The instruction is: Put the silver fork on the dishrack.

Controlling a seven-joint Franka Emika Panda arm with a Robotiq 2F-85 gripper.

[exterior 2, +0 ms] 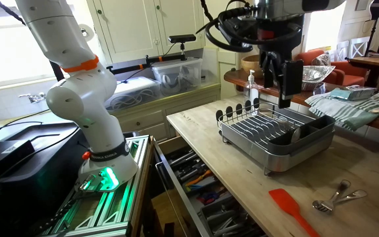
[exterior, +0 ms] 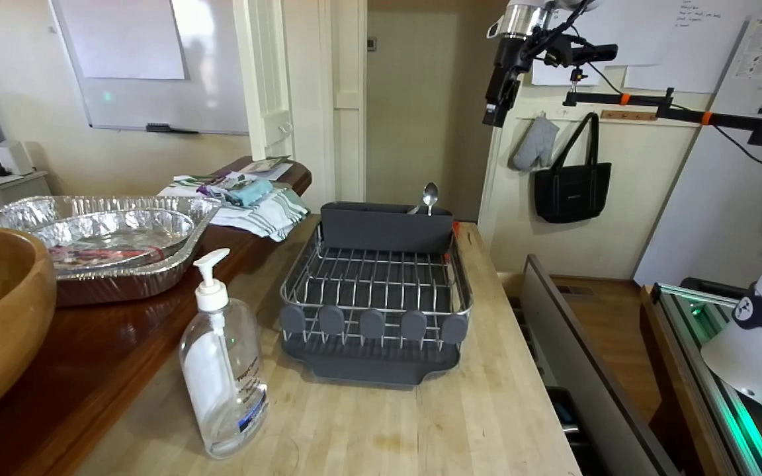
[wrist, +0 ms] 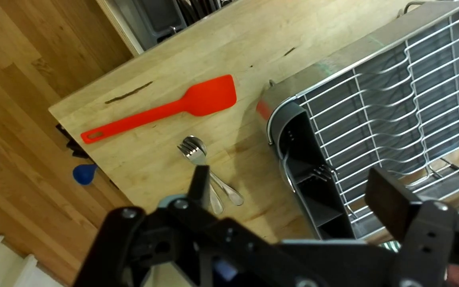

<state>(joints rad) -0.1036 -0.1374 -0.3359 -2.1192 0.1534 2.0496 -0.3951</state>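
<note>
We survey a pale-walled room with a whiteboard (exterior: 146, 99) on one wall, plank flooring (wrist: 18, 151) and a drawer (exterior: 569, 344) pulled out beside the bench (exterior: 354, 423). The bench surface is light wood with visible grain and a few dark marks. Along its side runs a dark, polished counter (exterior: 123, 350) carrying a round wooden bowl (exterior: 17, 317) and crinkled foil pans (exterior: 149, 281).

We locate the silver fork (wrist: 197, 157) on the bench, near the dishrack (exterior: 376, 291) but apart from it, on the side where the utensil box (exterior: 387, 231) sits. In the wrist view its tines point to the upper left, and its long axis runs diagonally toward the lower right. The fork head overlaps the bowl of a spoon (wrist: 200, 142), so the pair forms a narrow cross. Part of both is hidden behind the hand (wrist: 289, 173), which hangs well above the bench with its two fingers spread wide apart.

By material, we distinguish the silver fork as slender, smooth, shiny metal. The dishrack combines a ribbed dark grey tray, wavy metal wire and oval grey caps (exterior: 372, 324). Its utensil box holds an upright spoon (exterior: 430, 194) and, in the wrist view, the tines of another fork (wrist: 322, 173). Near the silver fork lies a red spatula (wrist: 173, 108) with a flat blade and a slotted handle.
</note>
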